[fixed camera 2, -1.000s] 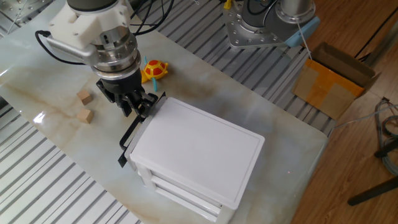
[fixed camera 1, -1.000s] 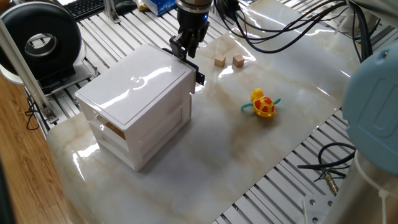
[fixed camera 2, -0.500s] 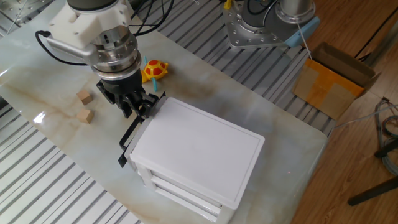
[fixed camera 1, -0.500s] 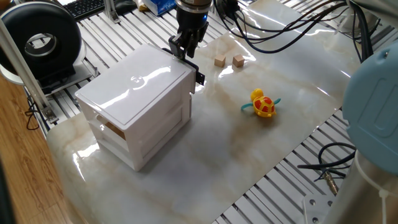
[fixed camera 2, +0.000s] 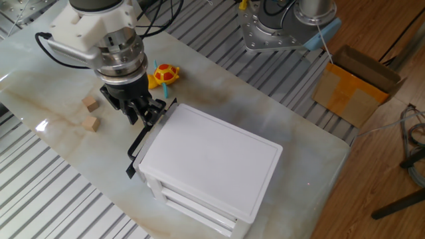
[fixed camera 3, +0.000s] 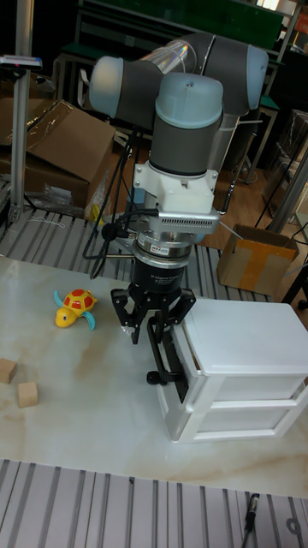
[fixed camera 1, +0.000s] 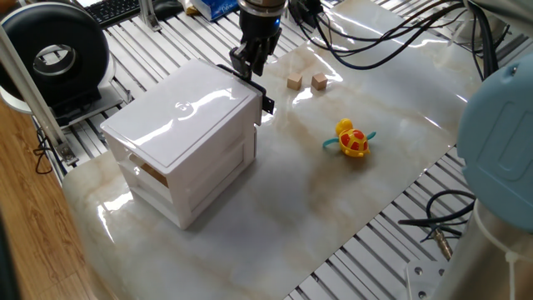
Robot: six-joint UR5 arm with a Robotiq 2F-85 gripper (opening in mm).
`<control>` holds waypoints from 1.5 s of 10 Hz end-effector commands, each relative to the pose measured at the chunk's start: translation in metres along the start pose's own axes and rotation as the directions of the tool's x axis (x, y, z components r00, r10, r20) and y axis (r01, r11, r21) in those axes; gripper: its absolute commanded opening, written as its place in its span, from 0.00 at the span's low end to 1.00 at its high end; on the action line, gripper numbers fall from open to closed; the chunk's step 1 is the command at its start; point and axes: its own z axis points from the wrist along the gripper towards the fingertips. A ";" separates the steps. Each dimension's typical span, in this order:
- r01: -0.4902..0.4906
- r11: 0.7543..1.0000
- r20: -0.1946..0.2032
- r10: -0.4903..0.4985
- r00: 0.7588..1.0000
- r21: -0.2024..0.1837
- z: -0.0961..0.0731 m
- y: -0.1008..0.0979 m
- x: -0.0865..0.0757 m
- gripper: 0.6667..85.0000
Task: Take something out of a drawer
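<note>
In one fixed view we see the white two-tier box (fixed camera 1: 187,142) standing left of centre on the marble counter (fixed camera 1: 333,200). The end effector (fixed camera 1: 247,67) hangs at the box's 1 o'clock corner, over the top tier. That tier is the drawer (fixed camera 1: 200,108); from here it appears pushed in, its glossy top catching the light. A black bracket (fixed camera 1: 260,93) shows at that corner. We cannot tell from this side whether the fingers are apart or together. Two small wooden blocks (fixed camera 1: 306,81) lie at 2 o'clock from the box, and a yellow toy turtle (fixed camera 1: 352,139) lies at 3 o'clock, well apart from it.

In the other fixed view the box (fixed camera 2: 209,166) sits at centre, and the end effector (fixed camera 2: 143,114) is at its 10 o'clock edge, fingers pointing down beside the drawer (fixed camera 2: 212,156) front. The black bracket (fixed camera 2: 138,153) runs along that edge. The blocks (fixed camera 2: 91,113) lie at 9 o'clock of the end effector, the turtle (fixed camera 2: 165,74) at its 1 o'clock.

In the tall fixed view the end effector (fixed camera 3: 154,327) hangs over the left face of the box (fixed camera 3: 235,377), and here we see its fingers (fixed camera 3: 124,315) spread apart, gripping nothing. The black bracket (fixed camera 3: 167,355) stands against the drawer (fixed camera 3: 244,342) front just below them. The turtle (fixed camera 3: 73,306) rests at 9 o'clock, the blocks (fixed camera 3: 19,384) at 8 o'clock.
</note>
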 end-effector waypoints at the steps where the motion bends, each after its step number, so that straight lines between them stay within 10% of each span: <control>1: 0.008 1.000 0.001 -0.008 1.000 0.023 -0.001 -0.013 0.005 0.45; 8: -0.017 0.999 0.004 0.018 1.000 -0.038 -0.001 0.005 0.004 0.47; 15: 0.029 0.998 -0.010 -0.029 1.000 0.051 0.000 -0.039 0.010 0.45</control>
